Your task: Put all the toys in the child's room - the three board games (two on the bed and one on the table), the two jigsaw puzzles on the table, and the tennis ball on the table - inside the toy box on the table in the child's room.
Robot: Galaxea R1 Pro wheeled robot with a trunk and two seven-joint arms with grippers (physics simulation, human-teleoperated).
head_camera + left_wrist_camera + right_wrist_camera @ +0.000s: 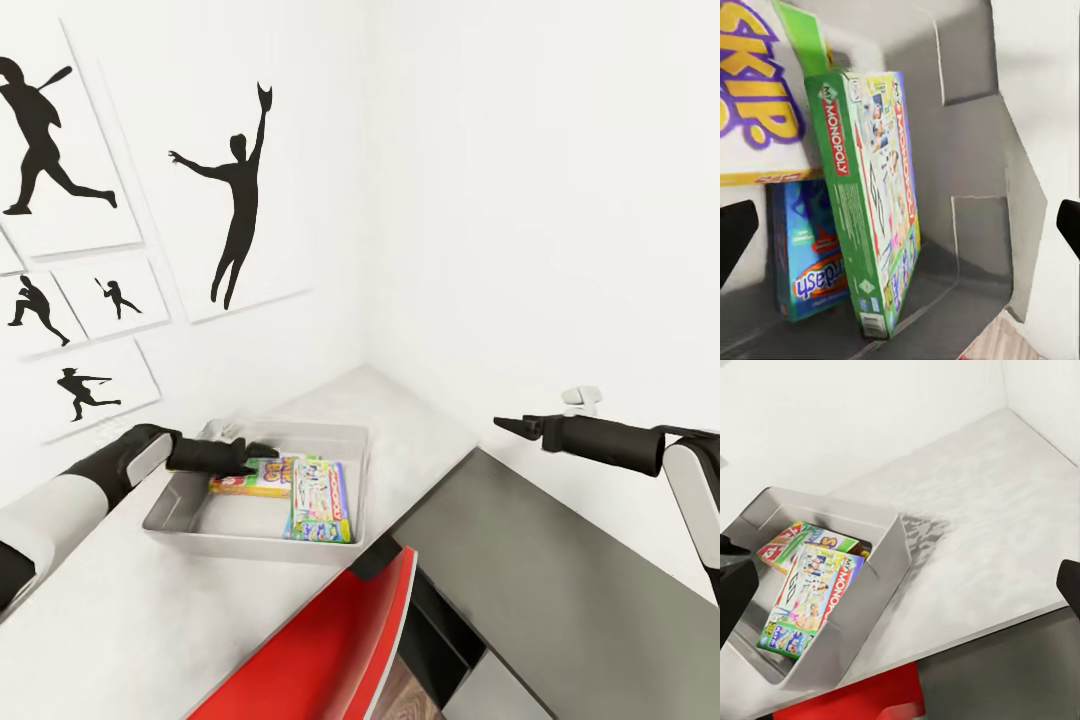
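Left end effector: your black left end effector (262, 450) hangs just inside the far-left rim of the shallow light grey toy box (178, 500); in the left wrist view its fingertips sit wide apart at the frame edges with nothing between them, so it is released.
Toy box: it rests on the pale grey-white tabletop (150, 620), near the corner under the black sports-silhouette pictures (235, 200).
Yellow box: the flat yellow-and-red "SKIP-BO" cardboard game box (245, 480) lies in the toy box at its left side, just beneath your left end effector.
Blue box: the smaller blue printed game box (810, 255) sits inside the toy box, tucked against the yellow one and the green one.
Green box: the green "MONOPOLY" cardboard game box (320, 500) lies in the right half of the toy box, leaning on its neighbours.
Step in hand: judging by this, you are letting go of a game after placing it; three game boxes are in the toy box.
Still to do: no puzzle squares or yellow ball are visible inside the toy box, so those likely remain.
Next move: lift your left end effector straight up clear of the toy box rim before swinging away, so you do not drag the boxes.
Chair: the red-and-white chair (330, 650) stands just in front of the toy box.
Right end effector: your black right end effector (512, 425) hovers well right of the toy box, over the darker grey corner section (560, 580); its fingertips are spread and empty, released.
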